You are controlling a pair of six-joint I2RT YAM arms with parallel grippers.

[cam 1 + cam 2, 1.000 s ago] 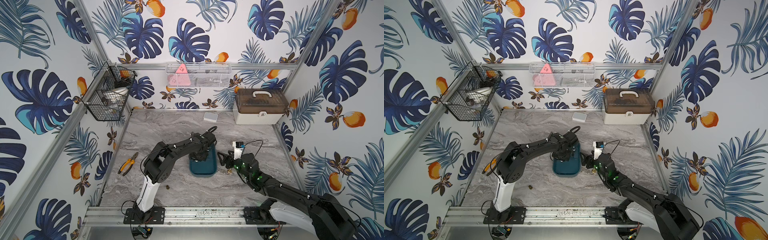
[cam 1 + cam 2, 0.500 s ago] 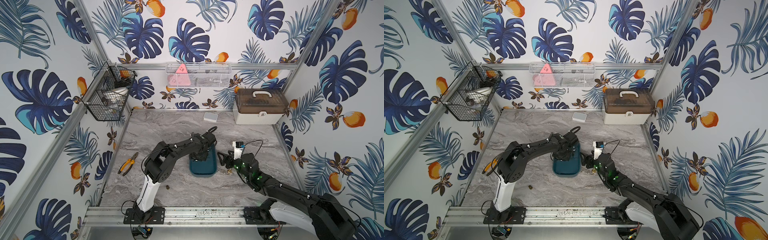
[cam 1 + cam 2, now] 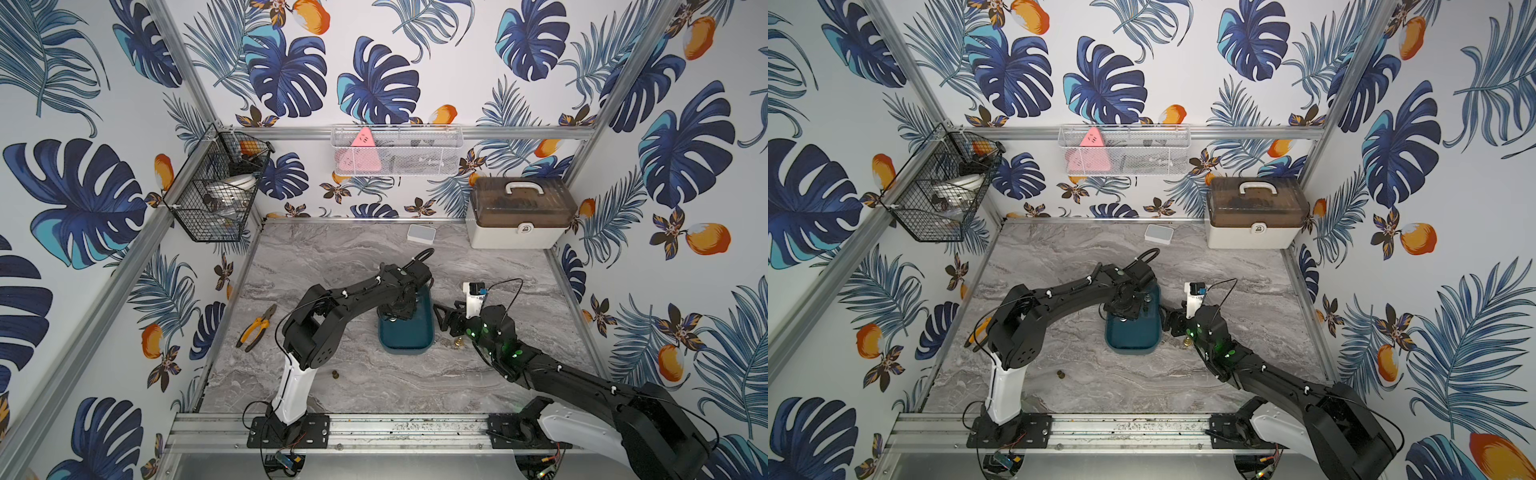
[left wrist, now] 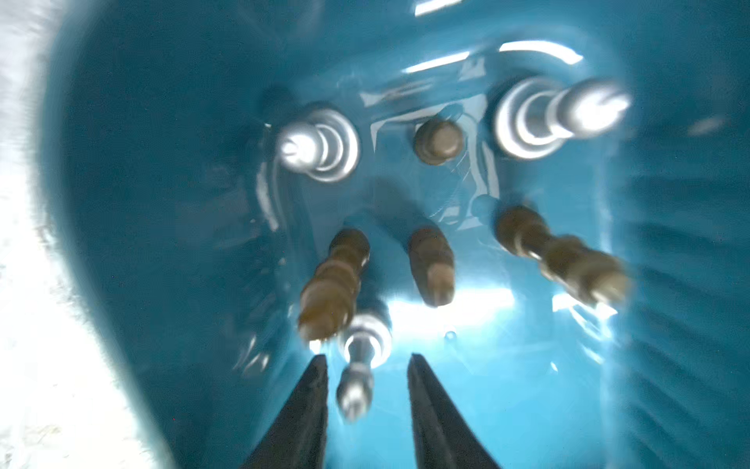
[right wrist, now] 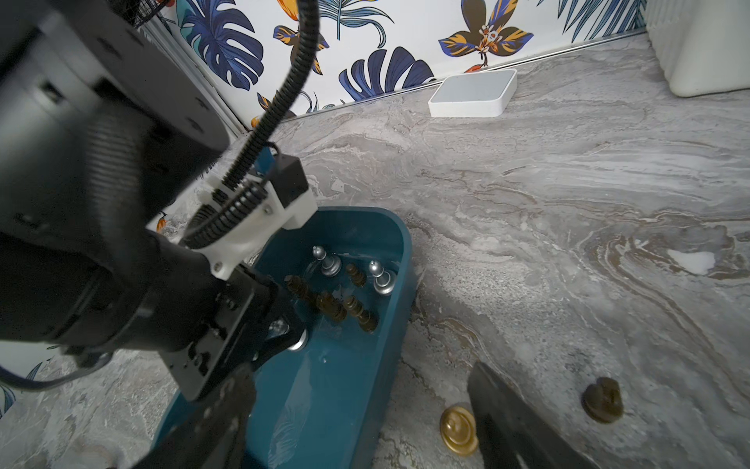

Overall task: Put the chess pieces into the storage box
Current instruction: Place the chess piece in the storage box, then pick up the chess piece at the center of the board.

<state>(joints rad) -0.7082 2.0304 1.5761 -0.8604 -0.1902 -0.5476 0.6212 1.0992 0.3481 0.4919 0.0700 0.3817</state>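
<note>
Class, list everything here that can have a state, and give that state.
Left claw, open around silver piece.
Right claw, open beside gold piece.
Teal box, holding several pieces.
Silver piece, in box, ungripped.
Gold piece, on table, outside box.
White case, lid shut.

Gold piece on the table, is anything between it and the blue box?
Nothing visible is. The gold piece sits on bare table right beside the box; only the box's raised wall is between them. The left end effector is inside the box, farther along, by the pieces already there.
</note>
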